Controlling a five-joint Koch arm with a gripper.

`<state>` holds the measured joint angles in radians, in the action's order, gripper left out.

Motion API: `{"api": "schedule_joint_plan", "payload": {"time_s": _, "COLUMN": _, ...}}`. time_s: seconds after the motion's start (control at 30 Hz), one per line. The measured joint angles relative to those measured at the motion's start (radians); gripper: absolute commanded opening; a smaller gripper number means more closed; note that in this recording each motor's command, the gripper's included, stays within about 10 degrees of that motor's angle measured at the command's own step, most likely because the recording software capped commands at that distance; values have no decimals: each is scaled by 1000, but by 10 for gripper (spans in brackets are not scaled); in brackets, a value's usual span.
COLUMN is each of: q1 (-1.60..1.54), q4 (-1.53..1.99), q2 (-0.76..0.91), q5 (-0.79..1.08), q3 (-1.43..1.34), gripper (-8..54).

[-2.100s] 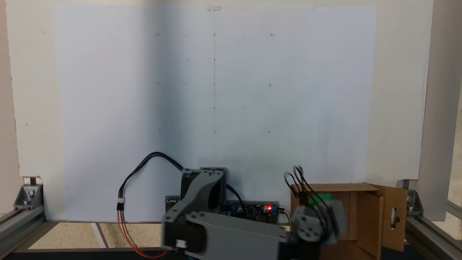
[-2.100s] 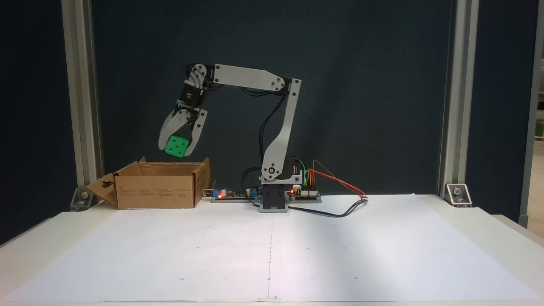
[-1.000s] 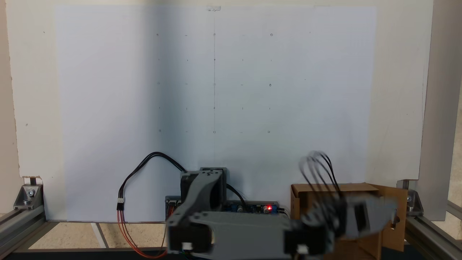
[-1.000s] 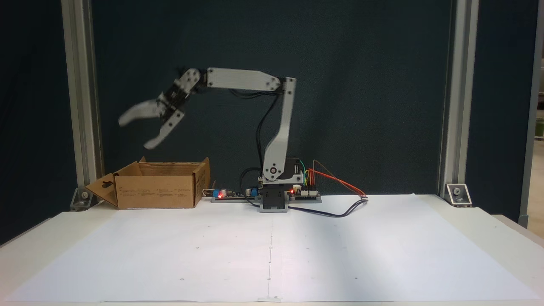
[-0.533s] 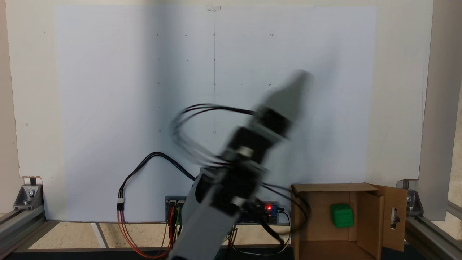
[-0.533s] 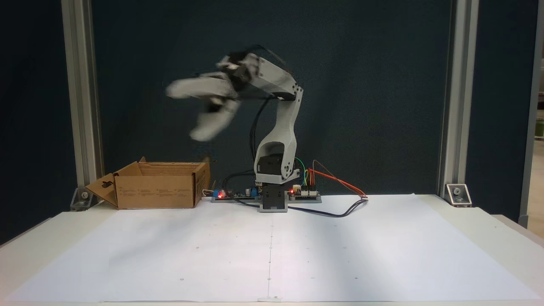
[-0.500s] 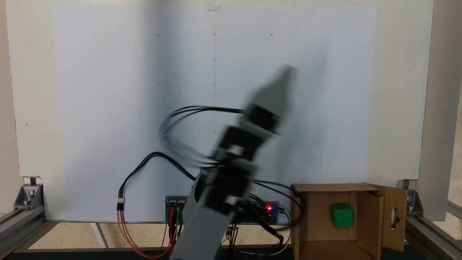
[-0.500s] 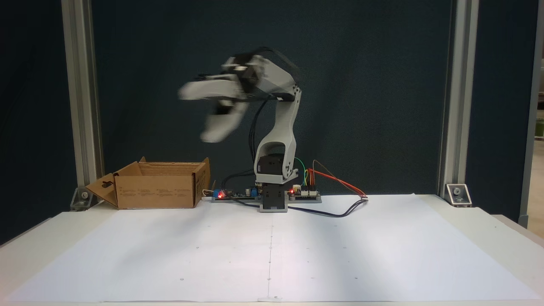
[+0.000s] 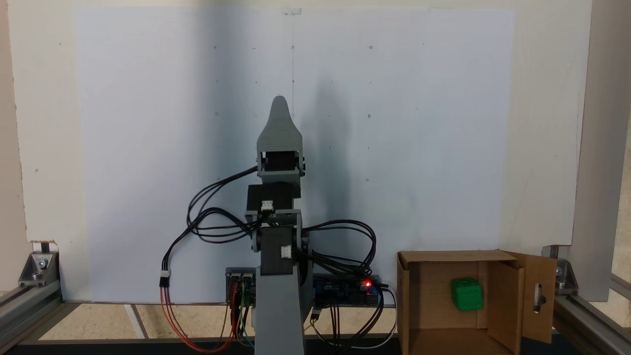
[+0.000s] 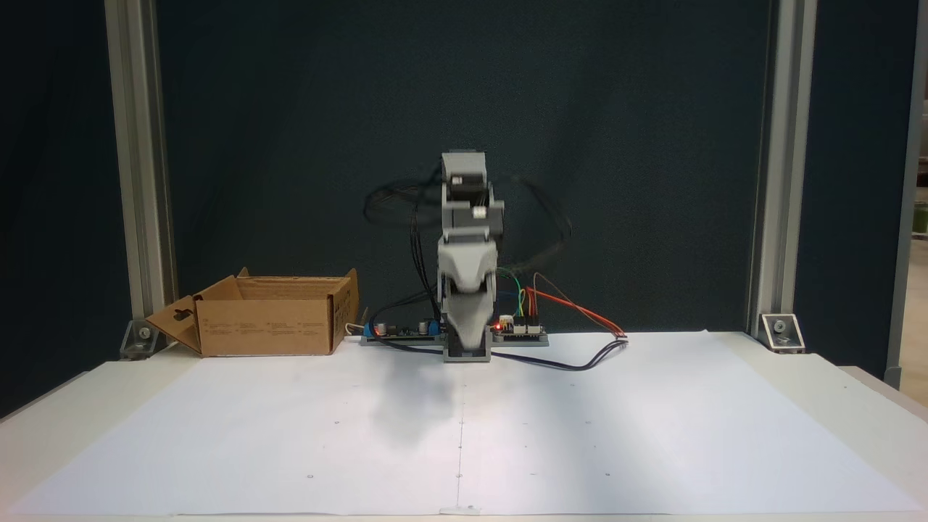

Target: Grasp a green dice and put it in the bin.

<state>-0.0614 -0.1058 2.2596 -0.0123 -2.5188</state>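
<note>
The green dice (image 9: 466, 294) lies on the floor of the brown cardboard bin (image 9: 443, 257), near its flap with the slot cut-out. In the other fixed view the bin (image 10: 268, 326) stands at the left and its walls hide the dice. My gripper (image 9: 279, 104) is far from the bin, over the middle of the paper, stretched out from the arm's base. It points toward the camera in the other fixed view, where the gripper (image 10: 466, 335) is slightly blurred. Its jaws lie one behind the other, so only one tip shows. Nothing green is on it.
A white paper sheet (image 10: 464, 428) with small dot marks covers the table. Circuit boards (image 9: 345, 288) and loose wires (image 9: 170, 305) sit around the arm's base. Aluminium frame posts (image 10: 141, 181) and corner brackets (image 10: 779, 332) stand at the table's back corners.
The gripper held the dice above the bin, opened and let it drop inside. The arm then swung away from the bin to the table's middle line.
</note>
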Motion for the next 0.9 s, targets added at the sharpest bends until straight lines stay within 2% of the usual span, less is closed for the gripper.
{"api": "schedule_joint_plan", "payload": {"time_s": 0.2, "q1": 77, "q4": -262, "q2": 0, "q5": 9, "q3": -216, "gripper": 432}}
{"api": "schedule_joint_plan", "payload": {"time_s": 0.9, "q1": 170, "q4": -1124, "q2": 0, "q5": 14, "q3": -514, "gripper": 433}}
